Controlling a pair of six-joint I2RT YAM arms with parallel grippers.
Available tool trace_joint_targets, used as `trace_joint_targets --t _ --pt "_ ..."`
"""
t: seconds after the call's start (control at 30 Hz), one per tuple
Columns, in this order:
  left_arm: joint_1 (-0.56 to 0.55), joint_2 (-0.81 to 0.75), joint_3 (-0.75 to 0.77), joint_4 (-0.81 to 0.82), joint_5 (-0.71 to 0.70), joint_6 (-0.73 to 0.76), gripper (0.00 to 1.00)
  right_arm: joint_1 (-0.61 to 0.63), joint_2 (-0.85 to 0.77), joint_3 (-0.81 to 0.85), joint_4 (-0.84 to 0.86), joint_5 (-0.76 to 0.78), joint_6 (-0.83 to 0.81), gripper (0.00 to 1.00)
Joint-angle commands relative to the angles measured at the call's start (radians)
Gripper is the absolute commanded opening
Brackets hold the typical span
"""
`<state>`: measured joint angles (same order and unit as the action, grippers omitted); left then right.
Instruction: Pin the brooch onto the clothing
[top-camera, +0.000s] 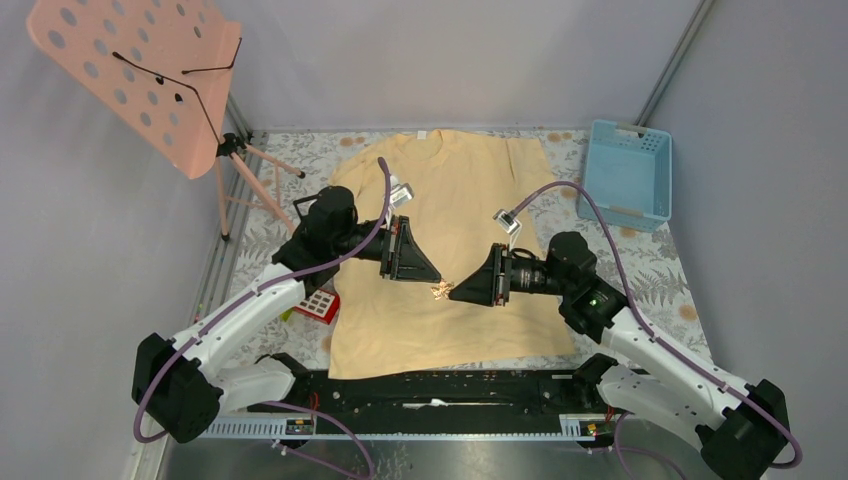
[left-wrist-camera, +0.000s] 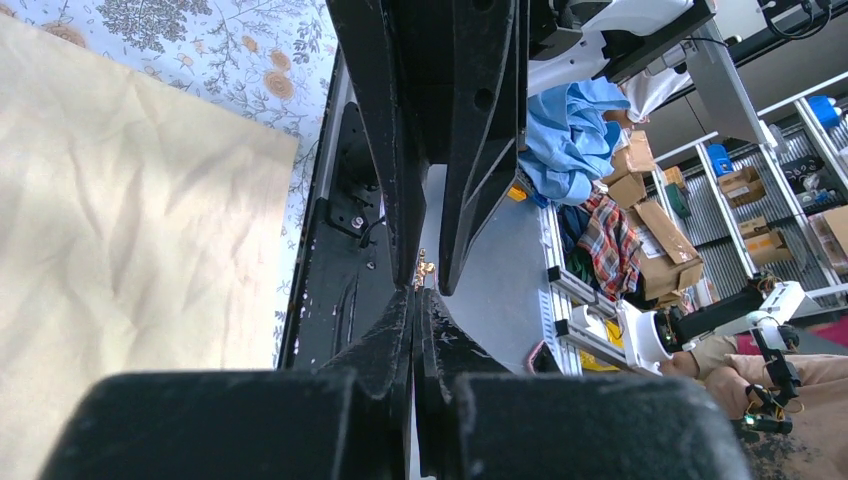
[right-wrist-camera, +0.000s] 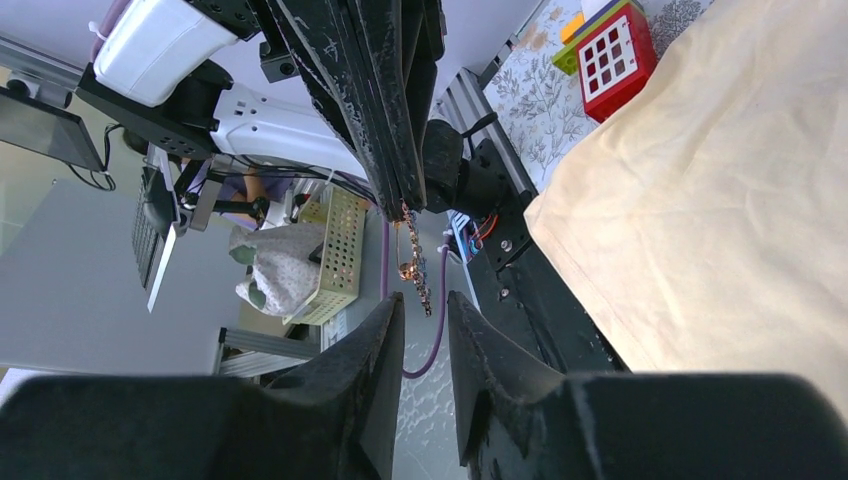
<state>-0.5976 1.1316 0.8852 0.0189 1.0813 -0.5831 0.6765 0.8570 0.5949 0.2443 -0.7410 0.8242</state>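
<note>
The clothing (top-camera: 450, 230), a pale yellow T-shirt, lies flat on the table and also shows in the left wrist view (left-wrist-camera: 120, 240) and the right wrist view (right-wrist-camera: 720, 200). The brooch (top-camera: 440, 290), a tiny glinting ornament, hangs in the air above the shirt's lower middle. My left gripper (top-camera: 436, 280) is shut on its top end (right-wrist-camera: 405, 215). My right gripper (top-camera: 453, 293) faces it tip to tip. Its jaws stand apart with a narrow gap (right-wrist-camera: 425, 297), and the brooch's (right-wrist-camera: 414, 268) lower end dips between the fingertips (right-wrist-camera: 392, 305) without touching them. In the left wrist view the brooch (left-wrist-camera: 424, 270) sits just past my left gripper's tips (left-wrist-camera: 415, 293).
A red keypad-like toy (top-camera: 316, 305) lies at the shirt's left edge, under the left arm. A blue basket (top-camera: 627, 172) stands at the back right. A pink perforated music stand (top-camera: 140, 70) rises at the back left. The black base rail (top-camera: 440, 385) runs along the near edge.
</note>
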Motion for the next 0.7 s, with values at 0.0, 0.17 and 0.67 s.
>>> trace_joint_targets --t 0.0,0.17,0.67 --pt "-0.001 -0.033 -0.002 0.076 0.035 -0.008 0.0 0.017 0.007 0.008 0.075 0.022 -0.006 0.28" --pt "-0.002 -0.034 -0.003 0.076 0.037 -0.006 0.0 0.024 0.014 0.001 0.114 0.026 0.011 0.22" --pt "0.022 -0.042 -0.018 0.13 0.039 -0.023 0.82 0.03 -0.046 -0.029 0.149 0.117 0.01 0.0"
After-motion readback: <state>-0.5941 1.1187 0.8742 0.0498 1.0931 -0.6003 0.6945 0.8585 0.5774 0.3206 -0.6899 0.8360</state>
